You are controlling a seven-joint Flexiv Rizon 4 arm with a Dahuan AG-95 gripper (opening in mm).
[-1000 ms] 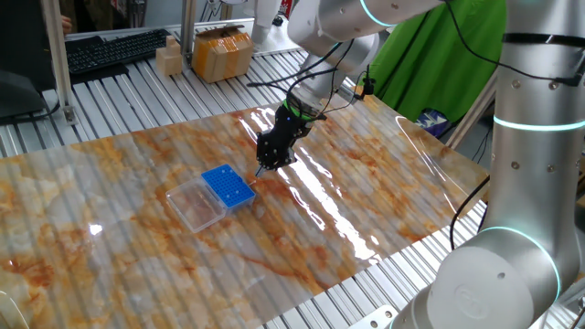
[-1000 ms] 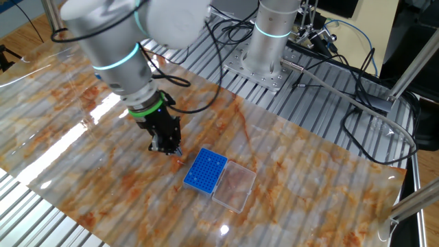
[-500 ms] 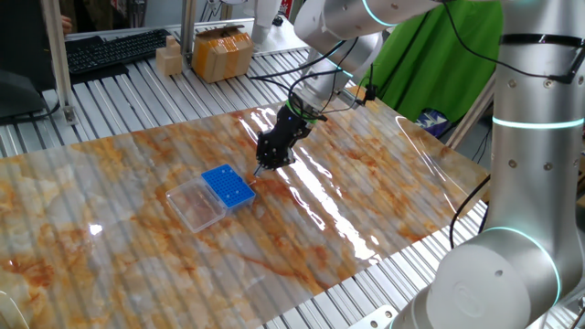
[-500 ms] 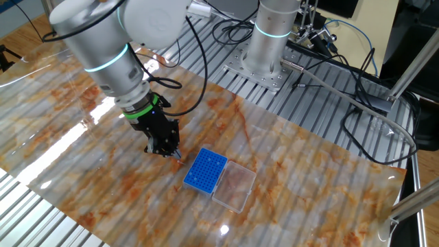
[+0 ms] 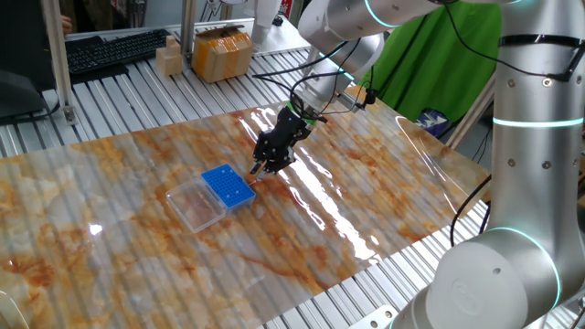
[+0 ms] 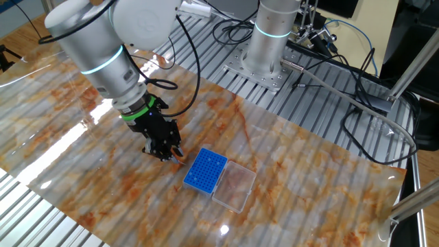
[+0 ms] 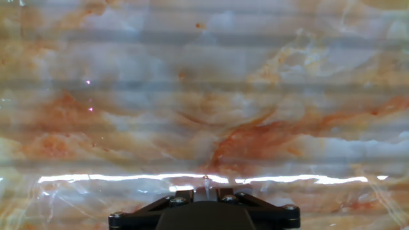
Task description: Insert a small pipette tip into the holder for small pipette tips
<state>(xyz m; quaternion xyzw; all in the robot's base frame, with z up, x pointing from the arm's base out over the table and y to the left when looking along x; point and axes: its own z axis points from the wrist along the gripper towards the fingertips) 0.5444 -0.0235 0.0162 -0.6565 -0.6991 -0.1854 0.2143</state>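
The blue holder (image 5: 227, 185) lies flat on the marbled table, its top a grid of tiny holes; it also shows in the other fixed view (image 6: 205, 171). My gripper (image 5: 259, 169) hangs just right of the holder's far corner, close above the table, also seen in the other fixed view (image 6: 173, 155). In the hand view the gripper (image 7: 205, 189) is shut on the small pipette tip (image 7: 206, 183), a thin pale sliver pointing out between the jaws over bare marble. The holder is out of the hand view.
A clear plastic tray (image 5: 194, 205) lies against the holder's left side, also in the other fixed view (image 6: 234, 186). A cardboard box (image 5: 222, 52) and keyboard (image 5: 114, 49) stand beyond the table's far edge. Cables (image 6: 329, 82) run by the arm's base.
The gripper has shifted slightly and tilted, staying beside the holder's corner with the tip still held. The holder and tray have not moved.
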